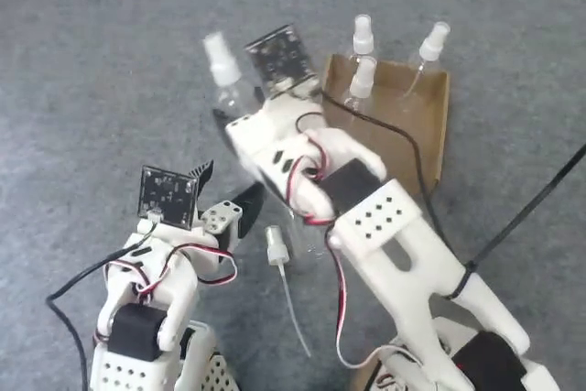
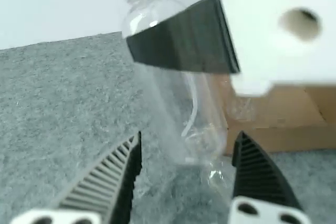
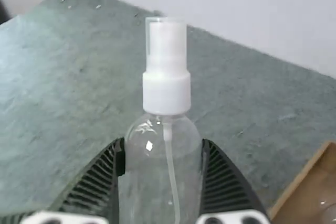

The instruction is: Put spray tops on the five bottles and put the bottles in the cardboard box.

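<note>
My right gripper [image 1: 236,121] is shut on a clear bottle [image 1: 231,93] that carries a white spray top [image 1: 220,54]. In the right wrist view the bottle [image 3: 163,150] stands upright between the black fingers [image 3: 100,182], with its spray top [image 3: 166,72] above them. My left gripper [image 1: 227,186] is open, close in front of that bottle. From the left wrist the bottle [image 2: 178,93] stands just beyond the spread fingers [image 2: 113,179], with a black finger of the right gripper across it. A loose spray top [image 1: 277,248] with its thin tube lies on the mat between the arms.
The cardboard box [image 1: 423,121] sits at the back right and holds three capped bottles [image 1: 363,78]. Its brown wall [image 2: 283,124] lies behind the held bottle. Grey mat [image 1: 92,89] covers the table, open to the left and back.
</note>
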Motion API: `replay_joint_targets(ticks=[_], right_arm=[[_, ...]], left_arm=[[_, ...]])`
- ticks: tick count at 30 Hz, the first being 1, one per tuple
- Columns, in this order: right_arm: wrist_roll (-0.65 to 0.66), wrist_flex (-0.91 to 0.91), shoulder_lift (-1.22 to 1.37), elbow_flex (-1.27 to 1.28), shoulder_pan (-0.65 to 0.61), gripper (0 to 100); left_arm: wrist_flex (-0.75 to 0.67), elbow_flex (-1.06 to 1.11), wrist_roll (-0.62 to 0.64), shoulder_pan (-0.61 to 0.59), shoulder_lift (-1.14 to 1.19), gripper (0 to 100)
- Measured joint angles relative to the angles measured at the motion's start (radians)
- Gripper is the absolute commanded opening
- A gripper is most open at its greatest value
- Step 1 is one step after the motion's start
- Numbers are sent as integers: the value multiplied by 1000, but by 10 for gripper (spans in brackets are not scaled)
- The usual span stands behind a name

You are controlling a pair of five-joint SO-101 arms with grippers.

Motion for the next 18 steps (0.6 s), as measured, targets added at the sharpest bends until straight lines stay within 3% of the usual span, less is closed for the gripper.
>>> replay_joint_targets(ticks=[18], right_arm=[[-2,273,-101,-21,-49,6]], left_arm=[[-3,2,3,5,-9,261]])
